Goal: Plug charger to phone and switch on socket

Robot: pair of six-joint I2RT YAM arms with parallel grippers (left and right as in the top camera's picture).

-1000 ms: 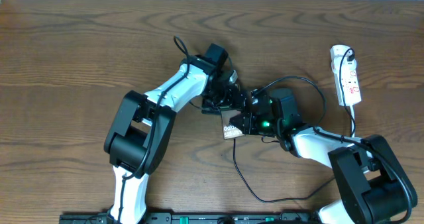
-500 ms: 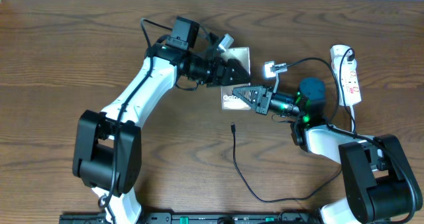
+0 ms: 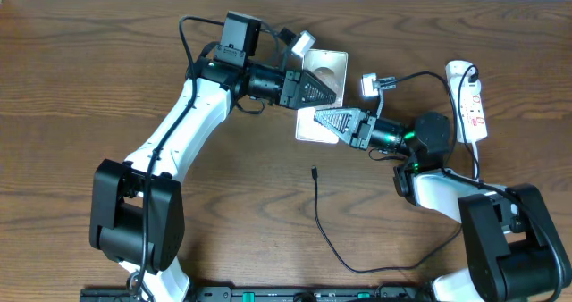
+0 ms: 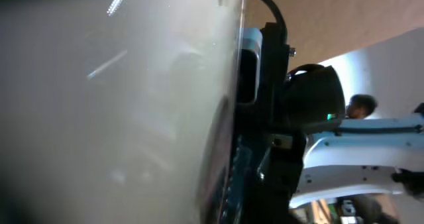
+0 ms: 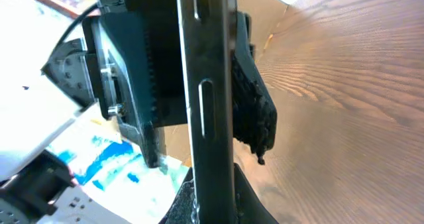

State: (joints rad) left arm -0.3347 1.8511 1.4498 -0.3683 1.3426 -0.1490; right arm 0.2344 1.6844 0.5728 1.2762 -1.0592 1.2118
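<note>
The phone (image 3: 328,68) is lifted off the counter (image 3: 107,70), near the far edge and a little right of centre, its pale face catching the light. The right claw (image 3: 322,121) is clenched on its near end. The left claw (image 3: 332,95) is closing on it further up, not yet gripping it. The charger (image 3: 316,199) lies loose on the counter toward the near edge, plug tip pointing at the phone. The socket (image 3: 466,101) sits by the right edge.
</note>
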